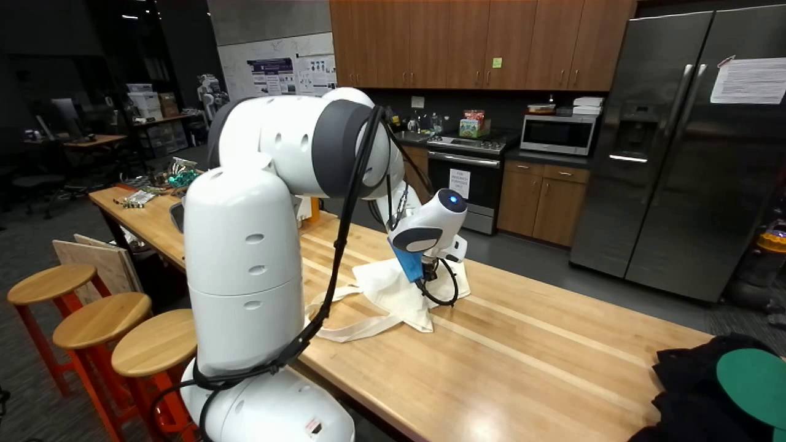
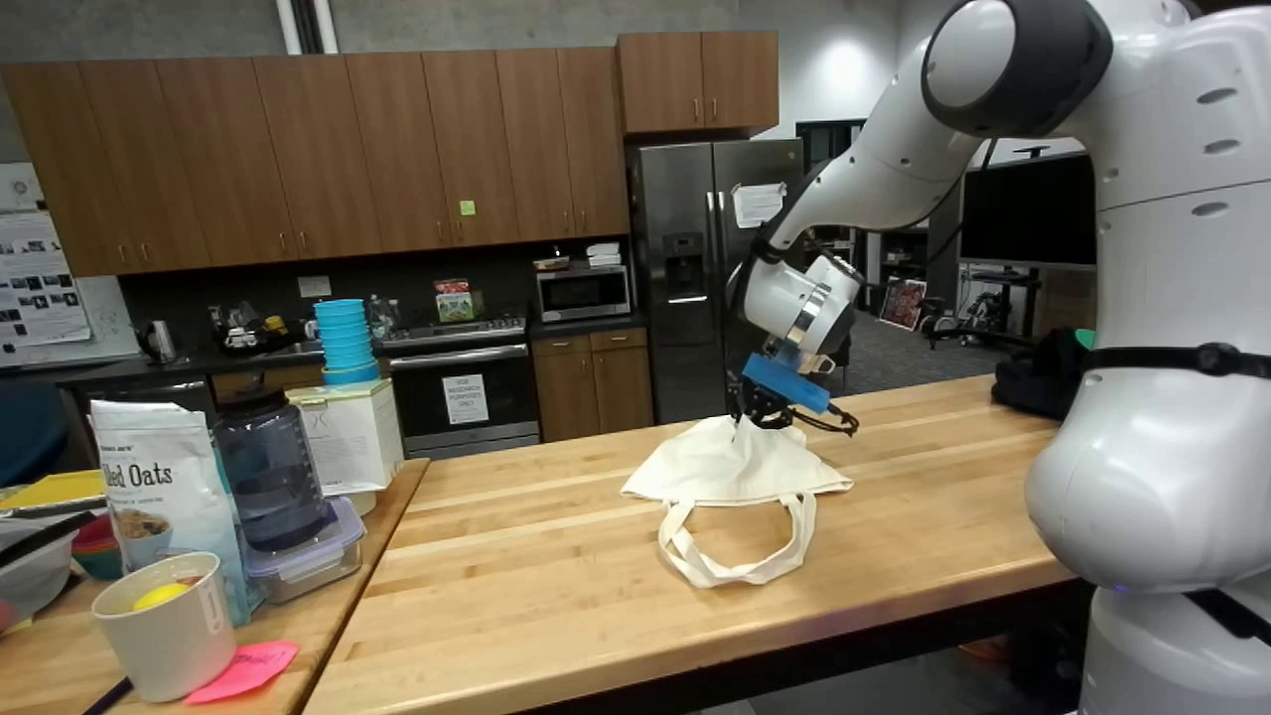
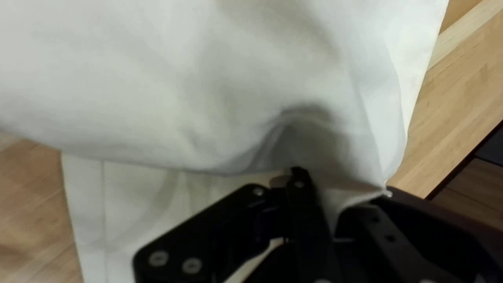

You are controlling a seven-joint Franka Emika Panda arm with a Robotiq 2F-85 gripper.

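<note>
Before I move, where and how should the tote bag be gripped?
Best guess: take the tote bag by its raised peak, from above, where the gripper pinches it. The cloth stands up there, so both sides can be squeezed; the handle loop lies flat on the table and looks harder to get under.

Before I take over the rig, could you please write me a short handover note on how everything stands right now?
Gripper: the gripper is down at the cream cloth bag, with fabric between its fingers; how firmly they close on it cannot be told.
Things: the bag lies on the wooden table, its cloth raised toward the gripper; the handle loops out over the tabletop.
Done: the gripper has reached the cloth.
Left: the bag is not clear of the table. I would check the grip before moving, as its hold may be loose.
</note>
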